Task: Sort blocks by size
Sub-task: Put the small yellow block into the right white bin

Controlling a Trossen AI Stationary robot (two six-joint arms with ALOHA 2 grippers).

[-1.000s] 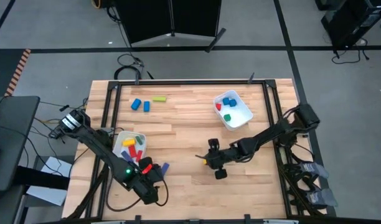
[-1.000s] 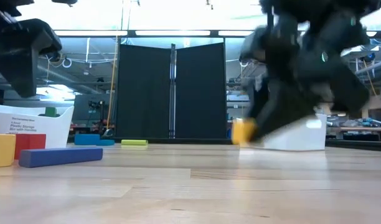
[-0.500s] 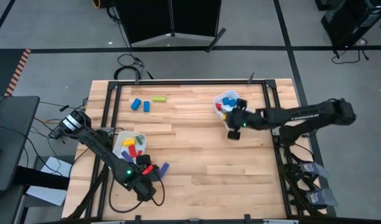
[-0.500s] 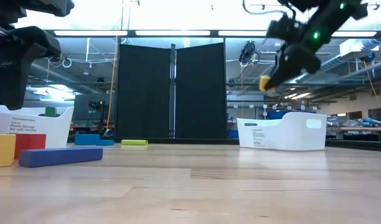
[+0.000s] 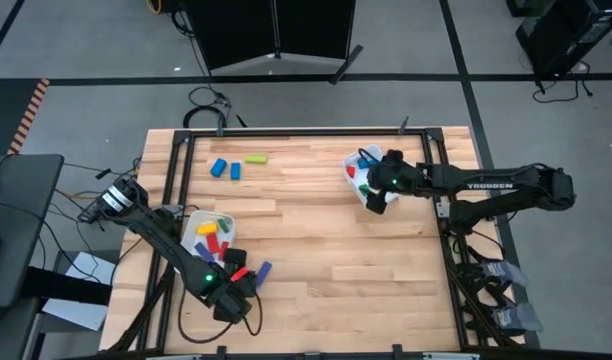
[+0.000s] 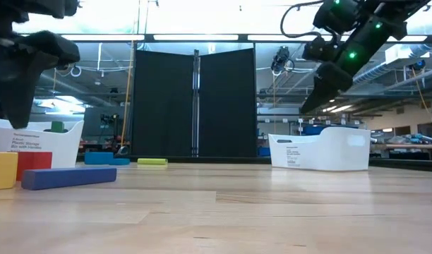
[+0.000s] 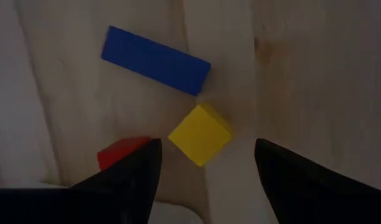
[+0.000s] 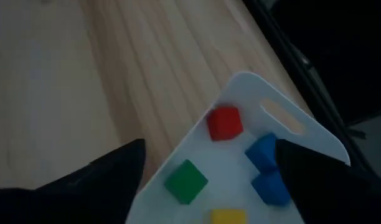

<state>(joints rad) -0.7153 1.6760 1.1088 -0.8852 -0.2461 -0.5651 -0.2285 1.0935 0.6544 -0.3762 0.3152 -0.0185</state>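
My left gripper point(image 7: 203, 180) is open above the table's near left, raised clear of the wood point(image 6: 25, 70). A yellow cube point(image 7: 200, 134) lies below the gap between its fingers, beside a blue bar point(image 7: 156, 59) and a red block point(image 7: 122, 152). My right gripper point(image 8: 209, 186) is open and empty, high above the right white tray point(image 6: 322, 149). That tray point(image 8: 290, 124) holds a red cube point(image 8: 225, 122), a green cube point(image 8: 186, 180), two blue cubes point(image 8: 263, 151) and a yellow cube point(image 8: 228, 216).
A second white tray point(image 5: 191, 232) with several blocks stands at the left, next to my left arm. Two blue blocks point(image 5: 226, 169) and a yellow-green bar point(image 5: 256, 158) lie near the far left edge. The middle of the table is bare wood point(image 5: 316, 230).
My right gripper has carried a yellow cube from the table's middle up and toward the far right, over the right tray. It has let go of the cube, which no longer shows between its fingers.
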